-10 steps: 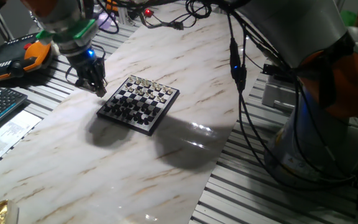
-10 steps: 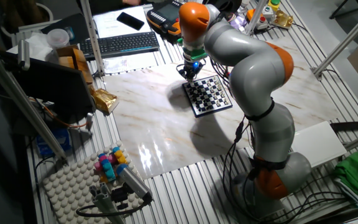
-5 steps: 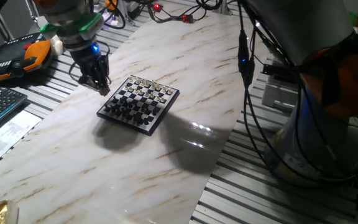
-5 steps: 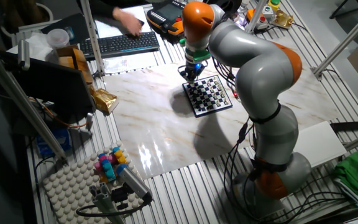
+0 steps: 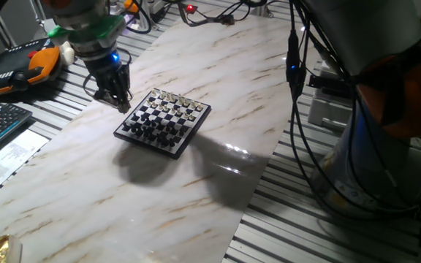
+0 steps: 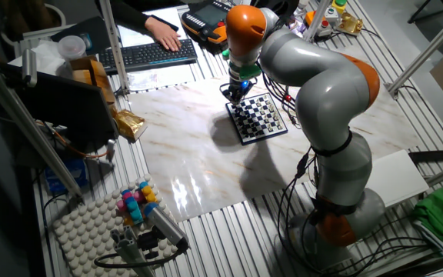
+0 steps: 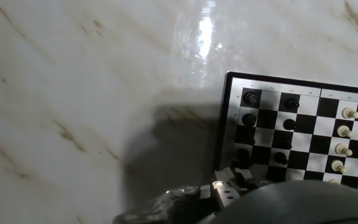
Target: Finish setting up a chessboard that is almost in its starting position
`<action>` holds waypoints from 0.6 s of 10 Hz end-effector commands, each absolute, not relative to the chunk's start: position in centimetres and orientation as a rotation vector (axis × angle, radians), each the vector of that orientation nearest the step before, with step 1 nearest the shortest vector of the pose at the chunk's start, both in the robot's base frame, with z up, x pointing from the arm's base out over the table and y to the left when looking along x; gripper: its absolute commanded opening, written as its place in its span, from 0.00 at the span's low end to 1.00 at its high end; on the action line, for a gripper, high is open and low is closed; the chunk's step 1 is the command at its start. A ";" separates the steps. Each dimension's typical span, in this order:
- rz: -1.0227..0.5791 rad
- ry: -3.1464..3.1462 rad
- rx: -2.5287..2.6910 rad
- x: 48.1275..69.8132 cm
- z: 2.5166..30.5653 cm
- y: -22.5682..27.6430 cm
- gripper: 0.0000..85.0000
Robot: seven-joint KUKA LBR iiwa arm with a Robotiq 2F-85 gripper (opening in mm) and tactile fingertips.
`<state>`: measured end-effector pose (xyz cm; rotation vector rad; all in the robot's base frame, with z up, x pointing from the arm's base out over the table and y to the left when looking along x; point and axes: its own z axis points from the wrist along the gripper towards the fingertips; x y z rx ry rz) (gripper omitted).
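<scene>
The chessboard (image 5: 164, 121) is a small checkered board with a dark rim, lying on the marble tabletop. It also shows in the other fixed view (image 6: 258, 117). Black pieces fill its near-left rows and pale pieces its far rows. My gripper (image 5: 116, 99) hangs just off the board's left corner, well above the table (image 6: 234, 91). In the hand view the board's corner (image 7: 303, 134) lies at the right, with black pieces along its edge columns. The fingertips (image 7: 227, 188) stand close together at the bottom edge. I cannot tell whether a piece sits between them.
A black keyboard (image 6: 148, 54) with a person's hand (image 6: 164, 29) on it lies beyond the marble slab. An orange-and-black pendant (image 5: 20, 66) sits left of the gripper. Cables (image 5: 292, 80) hang at the right. A gold bag (image 6: 129, 121) and a peg tray with coloured blocks (image 6: 138, 204) lie off the slab.
My gripper has shifted a little to the right, closer to the board's left corner. A person's hand has come onto the keyboard. The board has not moved.
</scene>
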<state>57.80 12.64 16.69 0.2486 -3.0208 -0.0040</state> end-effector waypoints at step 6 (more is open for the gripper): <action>-0.004 -3.025 0.254 57.9 16.6 12.7 0.01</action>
